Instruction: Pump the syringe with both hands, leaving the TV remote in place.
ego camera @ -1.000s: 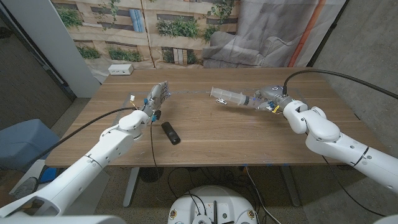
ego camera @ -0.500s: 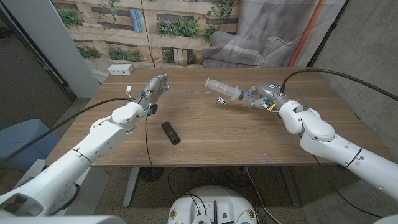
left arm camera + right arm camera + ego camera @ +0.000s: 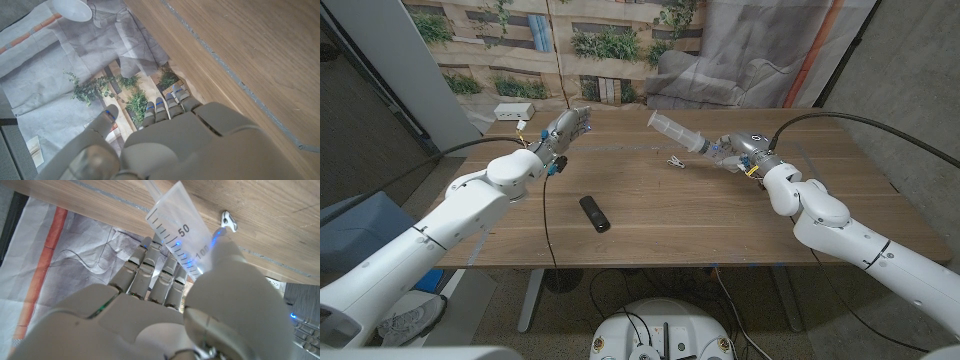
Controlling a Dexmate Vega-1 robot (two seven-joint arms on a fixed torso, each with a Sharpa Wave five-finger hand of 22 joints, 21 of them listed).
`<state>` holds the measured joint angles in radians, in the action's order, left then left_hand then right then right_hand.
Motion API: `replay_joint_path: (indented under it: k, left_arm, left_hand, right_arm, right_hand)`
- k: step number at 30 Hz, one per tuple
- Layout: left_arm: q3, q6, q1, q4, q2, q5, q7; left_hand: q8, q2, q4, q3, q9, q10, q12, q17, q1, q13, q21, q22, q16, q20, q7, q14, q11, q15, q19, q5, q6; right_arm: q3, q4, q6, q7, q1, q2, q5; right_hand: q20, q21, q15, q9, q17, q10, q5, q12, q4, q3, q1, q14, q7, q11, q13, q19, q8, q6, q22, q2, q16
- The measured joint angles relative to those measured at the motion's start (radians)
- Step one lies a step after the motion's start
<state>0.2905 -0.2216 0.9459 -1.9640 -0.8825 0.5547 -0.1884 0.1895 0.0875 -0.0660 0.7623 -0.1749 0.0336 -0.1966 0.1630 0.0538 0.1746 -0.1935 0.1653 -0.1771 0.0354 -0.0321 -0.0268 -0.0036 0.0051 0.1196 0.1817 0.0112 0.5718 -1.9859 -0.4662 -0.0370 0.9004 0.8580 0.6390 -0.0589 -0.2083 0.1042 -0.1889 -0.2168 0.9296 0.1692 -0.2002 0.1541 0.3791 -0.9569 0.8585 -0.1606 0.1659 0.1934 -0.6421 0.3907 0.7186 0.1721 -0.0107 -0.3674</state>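
Above the tabletop (image 3: pixel 720 210), the right robot hand (image 3: pixel 738 152) grips the syringe (image 3: pixel 678 132) by one end, its clear barrel raised and angled toward the far left. Opposite, the left robot hand (image 3: pixel 563 133) hovers with fingers extended together, holding nothing. Nearer the front edge, the TV remote (image 3: pixel 594 213) lies between both arms.
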Motion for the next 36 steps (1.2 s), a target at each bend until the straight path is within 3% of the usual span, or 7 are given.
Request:
replay_joint_path:
  k: [10, 16, 27, 30, 36]
  left_arm:
    - [-0.005, -0.014, -0.008, -0.058, -0.031, -0.036, 0.009]
    - [-0.003, -0.009, -0.024, -0.077, -0.048, -0.059, 0.042]
    - [0.026, 0.049, -0.076, -0.060, -0.060, -0.097, 0.152]
    - [0.040, 0.065, -0.099, -0.047, -0.061, -0.109, 0.185]
    - [0.069, 0.093, -0.148, -0.020, -0.056, -0.137, 0.241]
  left_hand:
    - [0.000, 0.003, 0.011, -0.005, 0.001, 0.000, 0.000, 0.000, 0.004, 0.000, 0.006, 0.000, 0.005, 0.003, 0.005, 0.010, 0.000, -0.002, -0.004, 0.000, 0.012]
    - [0.000, 0.007, 0.028, -0.010, 0.003, -0.007, 0.005, 0.000, 0.010, 0.000, 0.006, 0.000, 0.008, 0.000, 0.012, 0.019, -0.007, -0.003, -0.018, 0.000, 0.020]
    - [-0.005, 0.007, 0.075, -0.041, 0.003, -0.029, 0.012, 0.000, 0.019, -0.003, 0.016, 0.000, 0.008, 0.000, 0.047, 0.049, -0.029, -0.031, -0.065, -0.005, 0.017]
    - [-0.008, 0.007, 0.079, -0.045, 0.003, -0.032, 0.012, 0.001, 0.019, -0.003, 0.016, 0.000, 0.008, 0.000, 0.051, 0.056, -0.047, -0.038, -0.076, -0.005, 0.014]
    - [-0.009, 0.011, 0.082, -0.056, 0.003, -0.032, 0.012, 0.003, 0.015, -0.003, 0.020, 0.000, 0.008, -0.003, 0.052, 0.080, -0.058, -0.040, -0.101, -0.005, 0.012]
  right_arm:
    - [0.011, 0.021, -0.009, -0.049, -0.007, -0.028, -0.054]
    - [0.019, 0.038, -0.009, -0.079, -0.013, -0.044, -0.087]
    - [0.036, 0.063, 0.015, -0.131, -0.024, -0.065, -0.130]
    - [0.042, 0.071, 0.023, -0.143, -0.029, -0.070, -0.138]
    - [0.052, 0.083, 0.036, -0.162, -0.037, -0.078, -0.151]
  right_hand:
    - [0.000, 0.000, 0.003, 0.003, -0.007, 0.003, -0.003, 0.004, 0.001, 0.000, 0.000, 0.003, 0.000, -0.003, 0.000, 0.000, -0.011, 0.000, 0.000, 0.000, 0.002]
    - [0.000, 0.000, 0.003, 0.003, -0.014, 0.003, -0.003, 0.004, 0.015, -0.005, 0.000, 0.003, 0.005, -0.003, 0.000, 0.000, -0.019, 0.005, 0.000, 0.000, 0.002]
    - [0.000, 0.000, 0.003, 0.002, -0.019, 0.003, -0.003, 0.005, 0.013, -0.015, 0.000, 0.003, 0.000, -0.003, 0.000, 0.000, -0.030, 0.010, 0.000, 0.000, 0.009]
    - [0.000, 0.000, 0.003, 0.003, -0.019, 0.003, -0.003, 0.008, 0.010, -0.018, 0.000, 0.003, 0.000, -0.003, -0.001, 0.000, -0.034, 0.010, 0.000, 0.000, 0.009]
    - [0.000, 0.000, 0.003, 0.003, -0.019, 0.003, -0.004, 0.008, 0.011, -0.020, 0.000, 0.004, 0.005, -0.003, -0.001, 0.000, -0.035, 0.016, 0.000, 0.000, 0.013]
